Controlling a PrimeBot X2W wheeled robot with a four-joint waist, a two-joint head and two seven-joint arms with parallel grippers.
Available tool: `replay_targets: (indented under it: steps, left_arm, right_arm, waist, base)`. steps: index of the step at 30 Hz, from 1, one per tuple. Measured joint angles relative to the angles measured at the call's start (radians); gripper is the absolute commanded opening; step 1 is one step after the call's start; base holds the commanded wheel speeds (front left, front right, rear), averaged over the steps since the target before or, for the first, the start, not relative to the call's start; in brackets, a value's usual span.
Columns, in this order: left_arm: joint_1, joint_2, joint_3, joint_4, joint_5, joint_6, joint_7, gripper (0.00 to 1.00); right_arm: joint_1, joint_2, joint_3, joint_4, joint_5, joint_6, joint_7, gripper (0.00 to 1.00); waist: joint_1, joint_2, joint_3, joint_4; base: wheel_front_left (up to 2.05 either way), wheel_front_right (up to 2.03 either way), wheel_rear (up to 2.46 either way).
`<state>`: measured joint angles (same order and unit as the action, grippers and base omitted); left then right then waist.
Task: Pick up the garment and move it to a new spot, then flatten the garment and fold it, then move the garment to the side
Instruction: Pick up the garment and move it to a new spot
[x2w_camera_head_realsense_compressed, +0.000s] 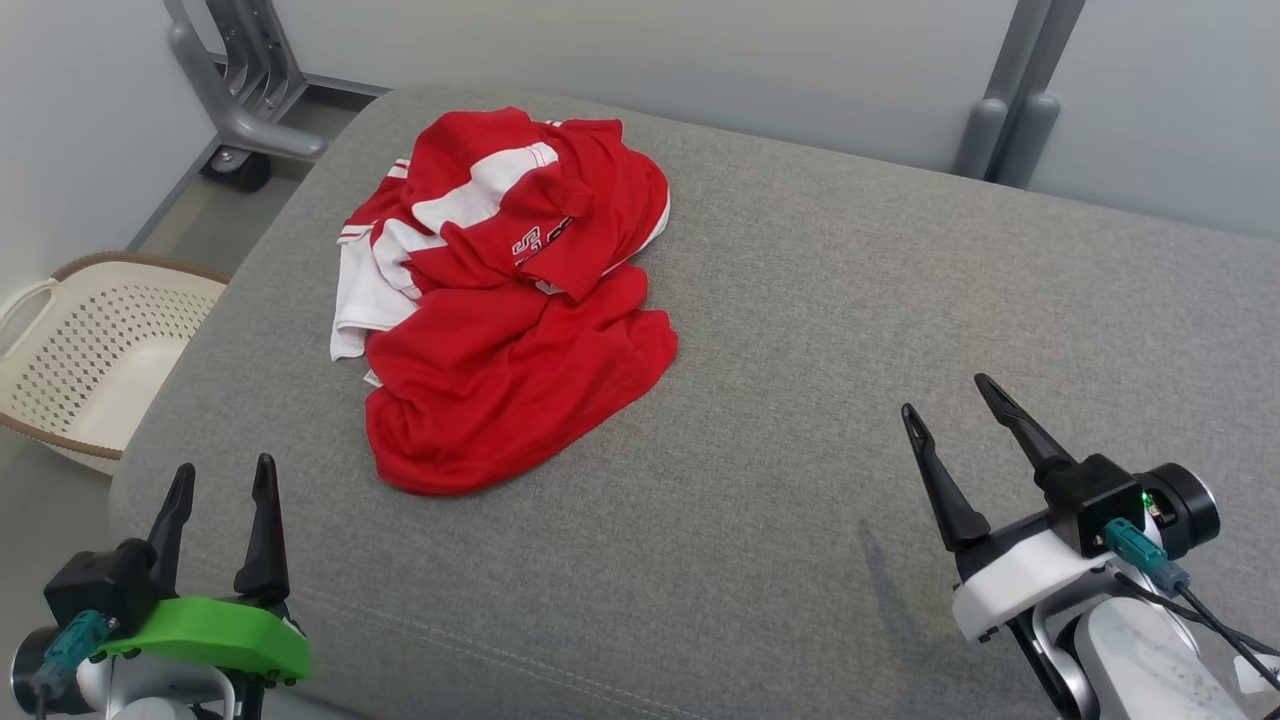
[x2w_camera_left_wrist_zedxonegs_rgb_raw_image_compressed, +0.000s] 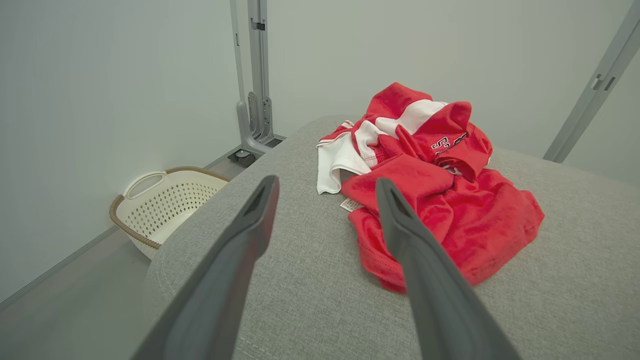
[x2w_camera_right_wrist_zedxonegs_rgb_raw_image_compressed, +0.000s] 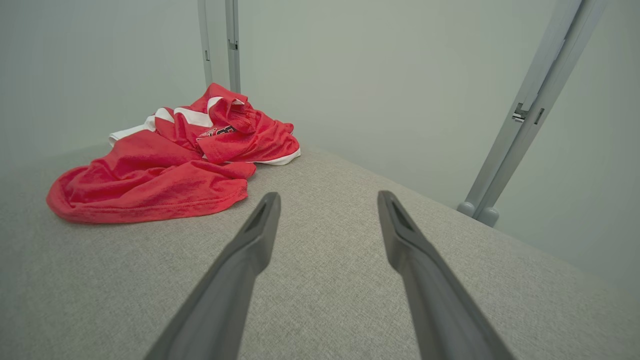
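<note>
A crumpled red garment (x2w_camera_head_realsense_compressed: 510, 300) with white panels and dark lettering is seen lying on the grey fabric-covered worktop (x2w_camera_head_realsense_compressed: 850, 300), in its far left part, close to the left edge. It is bunched into a loose heap, with a white sleeve or hem spread toward the left edge and a broad red portion spread toward the robot.

The left claw (x2w_camera_head_realsense_compressed: 225, 463) is held above the near left corner of the worktop, its fingers parted and nothing gripped. In the left wrist view the left claw (x2w_camera_left_wrist_zedxonegs_rgb_raw_image_compressed: 326, 180) is pointed toward the garment (x2w_camera_left_wrist_zedxonegs_rgb_raw_image_compressed: 450, 210), which lies just ahead and slightly to that view's right, apart from the fingertips.

The right claw (x2w_camera_head_realsense_compressed: 945, 393) is held over the near right part of the worktop, well apart from the garment, likewise spread with nothing between its fingers. In the right wrist view the right claw (x2w_camera_right_wrist_zedxonegs_rgb_raw_image_compressed: 328, 194) is seen over bare fabric, with the garment (x2w_camera_right_wrist_zedxonegs_rgb_raw_image_compressed: 150, 185) off to that view's upper left.

A cream perforated basket (x2w_camera_head_realsense_compressed: 90, 350) is set on the floor beside the worktop's left edge. Grey metal posts (x2w_camera_head_realsense_compressed: 240, 90) stand against the wall beyond.
</note>
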<state>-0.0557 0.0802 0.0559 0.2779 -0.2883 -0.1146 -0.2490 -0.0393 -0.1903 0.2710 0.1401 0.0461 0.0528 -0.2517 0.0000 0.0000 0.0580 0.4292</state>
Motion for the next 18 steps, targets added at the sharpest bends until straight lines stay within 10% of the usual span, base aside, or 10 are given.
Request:
replay_targets:
  steps: [10, 18]
  left_arm:
    - [-0.060, -0.009, 0.008, 0.014, -0.092, -0.001, 0.012, 1.00]
    - [-0.331, -0.003, 0.045, 0.040, -0.218, -0.009, 0.238, 1.00]
  right_arm:
    - [-0.026, 0.000, 0.002, -0.038, -0.002, 0.009, 0.000, 1.00]
    - [-0.084, 0.004, 0.019, -0.105, -0.004, 0.012, 0.000, 1.00]
  waist:
    - [0.0000, 0.0000, 0.058, -0.035]
    - [0.0000, 0.0000, 0.150, -0.075]
  base:
    - [0.00, 0.00, 0.00]
    - [0.00, 0.00, 0.00]
